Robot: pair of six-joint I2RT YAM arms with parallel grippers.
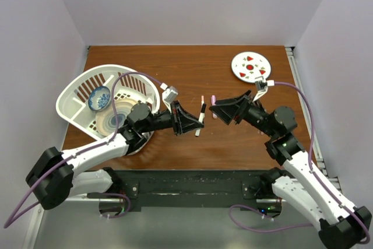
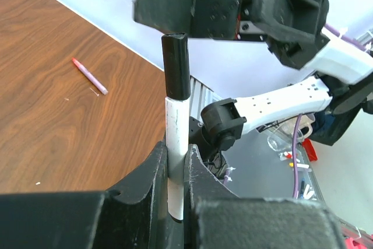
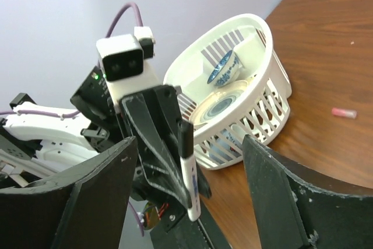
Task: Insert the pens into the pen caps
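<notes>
Left end effector (image 1: 193,122): clamped together on the white pen (image 1: 200,125), gripping its lower body above the middle of the table (image 1: 175,68)
White pen: stands up out of the left end effector in the left wrist view, with the black cap (image 2: 176,65) covering its far end
Right end effector (image 1: 217,111): jaws spread wide apart and holding nothing; it faces the left one and sits just beside the capped end of the white pen
Pink pen (image 1: 202,100): lies flat on the table just behind the two end effectors; its red tip shows in the left wrist view
Pink cap (image 1: 214,98): lies on its side on the table, near the pink pen but not touching it
Basket (image 1: 76,94): white and slotted, on the left side of the table, holding a blue patterned bowl (image 1: 99,98) and a round dish (image 1: 111,119)
Spotted plate (image 1: 251,66): white with red spots, at the far right of the table, well apart from the pens
</notes>
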